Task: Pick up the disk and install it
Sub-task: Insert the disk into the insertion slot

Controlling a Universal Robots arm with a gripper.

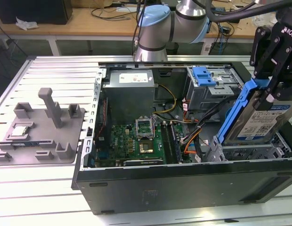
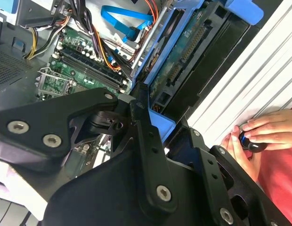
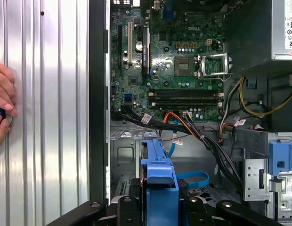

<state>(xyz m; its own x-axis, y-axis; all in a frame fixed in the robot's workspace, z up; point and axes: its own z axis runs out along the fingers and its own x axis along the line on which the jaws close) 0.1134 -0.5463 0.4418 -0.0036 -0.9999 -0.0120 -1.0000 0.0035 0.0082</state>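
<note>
Your end effector is clamped on the blue rail of the disk, which looks stiff, heavy and fragile, so that plastic edge seems the safest hold.

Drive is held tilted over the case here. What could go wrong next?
The disk hangs steeply tilted in the gripper, held by its blue frame; it might slip or jam against the bay. The orange and black cables run close to its lower end and could get pinched. A person's hand lies beside the case, possibly near the arm's path.
</note>
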